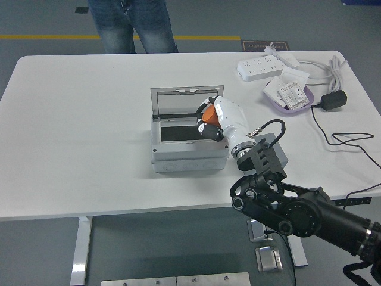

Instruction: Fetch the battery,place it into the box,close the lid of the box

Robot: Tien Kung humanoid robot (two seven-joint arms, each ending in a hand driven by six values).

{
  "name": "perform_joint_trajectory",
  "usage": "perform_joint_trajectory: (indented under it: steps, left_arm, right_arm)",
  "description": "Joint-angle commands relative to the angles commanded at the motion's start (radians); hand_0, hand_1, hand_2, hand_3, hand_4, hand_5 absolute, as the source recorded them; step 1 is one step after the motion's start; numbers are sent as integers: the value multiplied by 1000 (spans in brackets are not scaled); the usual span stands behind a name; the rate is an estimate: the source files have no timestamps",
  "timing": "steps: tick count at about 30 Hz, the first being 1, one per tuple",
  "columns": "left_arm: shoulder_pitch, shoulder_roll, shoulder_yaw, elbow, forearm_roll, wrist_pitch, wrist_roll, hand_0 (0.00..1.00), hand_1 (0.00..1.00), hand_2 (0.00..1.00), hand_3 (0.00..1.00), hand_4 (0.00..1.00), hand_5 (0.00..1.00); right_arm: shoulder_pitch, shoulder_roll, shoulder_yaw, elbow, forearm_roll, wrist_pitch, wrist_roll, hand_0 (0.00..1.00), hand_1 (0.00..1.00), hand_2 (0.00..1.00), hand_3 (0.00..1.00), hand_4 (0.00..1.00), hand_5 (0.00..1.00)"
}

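My right hand (pixel 209 121) is shut on an orange battery (pixel 209 112) and holds it over the right part of the open grey box (pixel 189 146). The box's clear lid (pixel 186 102) stands upright at its back edge. The box's dark inside (pixel 178 133) shows to the left of my hand. The grey holder block (pixel 275 152) sits right of the box, mostly hidden behind my right arm. The left arm does not show.
A white power strip (pixel 259 68), a purple tray (pixel 290 98) holding small packs, a black adapter (pixel 333 100) and loose cables (pixel 348 140) lie at the back right. A person in jeans (pixel 134 24) stands at the far side.
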State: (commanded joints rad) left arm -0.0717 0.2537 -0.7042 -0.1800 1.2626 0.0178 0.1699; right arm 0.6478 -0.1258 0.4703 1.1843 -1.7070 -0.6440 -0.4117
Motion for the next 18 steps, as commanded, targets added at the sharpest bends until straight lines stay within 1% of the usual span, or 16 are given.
perform_joint_trajectory:
  steps: [5,10,12,18]
  left_arm:
    - [-3,2,0,0,3,-1,1,639,705,627,596,591,430]
    - [-4,3,0,0,6,-2,2,639,705,627,596,591,430]
    - [-3,3,0,0,6,-2,2,639,705,627,596,591,430]
    - [-5,4,-3,0,11,-3,4,639,705,626,596,591,429]
  right_arm:
    - [55,27,-62,-41,11,23,-24,108,222,250,253,2,2]
    - [109,43,-111,-68,10,65,-62,112,222,251,254,2,2]
    - [133,46,-132,-74,6,91,-81,112,222,251,254,2,2]
    - [206,46,-200,-82,-3,193,-144,112,223,251,259,2,2]
